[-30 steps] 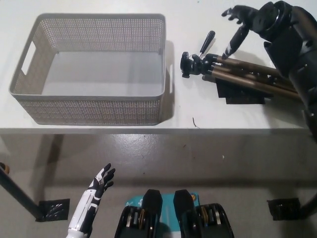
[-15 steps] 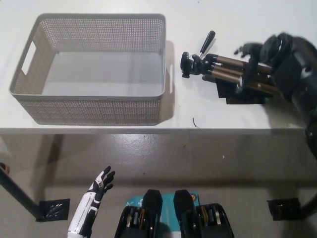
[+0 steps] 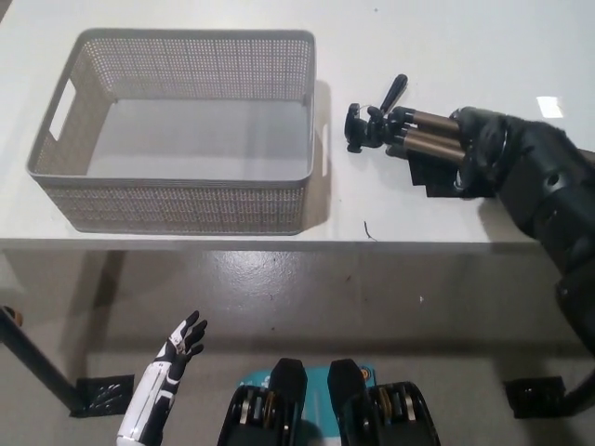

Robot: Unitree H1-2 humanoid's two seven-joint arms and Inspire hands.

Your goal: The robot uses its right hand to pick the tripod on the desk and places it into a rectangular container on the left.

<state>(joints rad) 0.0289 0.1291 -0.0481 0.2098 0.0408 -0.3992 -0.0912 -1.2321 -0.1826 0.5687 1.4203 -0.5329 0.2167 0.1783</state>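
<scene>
— What's on the left?
— White left hand (image 3: 179, 342) hangs low, fingers spread, empty; grey perforated rectangular plastic basket (image 3: 177, 200) on the white counter (image 3: 446, 218).
— And right?
— Black right hand (image 3: 479, 149) wraps the bronze-legged folded tripod (image 3: 409, 135), hiding its far legs.

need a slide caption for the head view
Black right hand wraps the tripod legs on the desk, beside the empty basket.

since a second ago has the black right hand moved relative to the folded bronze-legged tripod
Yes. The black right hand came down from beyond the folded bronze-legged tripod onto its legs.
</scene>
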